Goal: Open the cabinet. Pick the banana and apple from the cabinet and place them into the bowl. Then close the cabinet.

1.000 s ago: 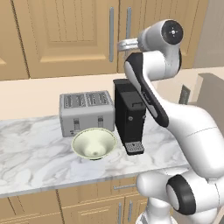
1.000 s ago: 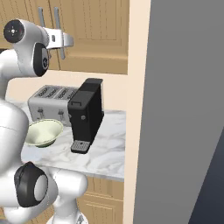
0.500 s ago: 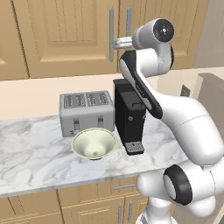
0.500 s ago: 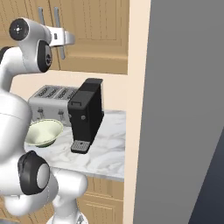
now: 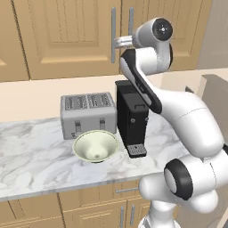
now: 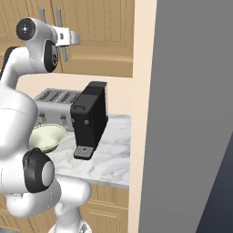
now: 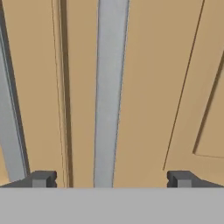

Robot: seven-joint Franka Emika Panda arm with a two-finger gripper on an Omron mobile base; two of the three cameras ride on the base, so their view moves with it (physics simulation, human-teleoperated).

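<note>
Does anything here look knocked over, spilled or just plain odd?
Nothing stands out. The cabinet doors are shut and straight. The toaster and the black coffee machine stand upright on the marble counter, with the bowl upright and empty in front. The open gripper faces the right door's handle.

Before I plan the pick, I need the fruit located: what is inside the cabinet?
Cannot tell: both doors of the cabinet are shut, covering its inside. The open gripper faces the right door's handle; the bowl is empty.
</note>
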